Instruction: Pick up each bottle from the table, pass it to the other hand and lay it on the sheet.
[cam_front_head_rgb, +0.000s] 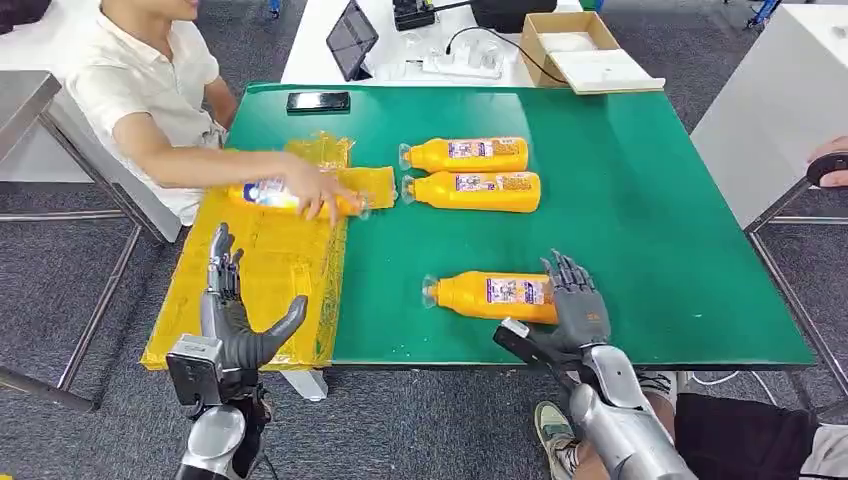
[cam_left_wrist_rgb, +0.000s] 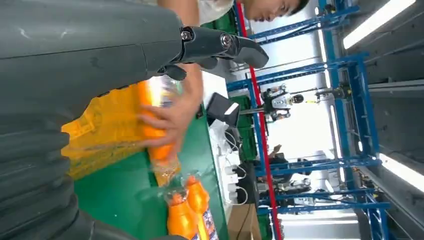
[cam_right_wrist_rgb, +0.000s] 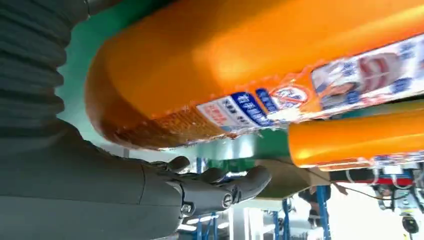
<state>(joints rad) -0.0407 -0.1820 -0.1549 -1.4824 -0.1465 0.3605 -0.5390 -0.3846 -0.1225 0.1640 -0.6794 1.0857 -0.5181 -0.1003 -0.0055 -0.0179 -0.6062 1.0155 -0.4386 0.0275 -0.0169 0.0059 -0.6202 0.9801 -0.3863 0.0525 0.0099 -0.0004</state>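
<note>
One bottle (cam_front_head_rgb: 290, 197) already lies on the yellow sheet (cam_front_head_rgb: 265, 275), a person's hand (cam_front_head_rgb: 318, 190) on it, just ahead of the left robot hand (cam_front_head_rgb: 232, 305), which hovers open and empty over the sheet. Right robot hand (cam_front_head_rgb: 577, 305) is at the base of the nearest bottle (cam_front_head_rgb: 490, 295) on the desk (cam_front_head_rgb: 640, 210), fingers spread, not yet gripping. Two more bottles (cam_front_head_rgb: 470, 172) wait farther ahead. Roughly a quarter done.

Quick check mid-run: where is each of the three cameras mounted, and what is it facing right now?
Head view: high on the body, looking down at the green table; both arms show, left robot hand, right robot hand at the nearest bottle.
Left wrist view: behind the left robot hand, facing a person's hand on a bottle over the yellow sheet.
Right wrist view: behind the right robot hand, close on the nearest bottle.
Shared: that bottle.
</note>
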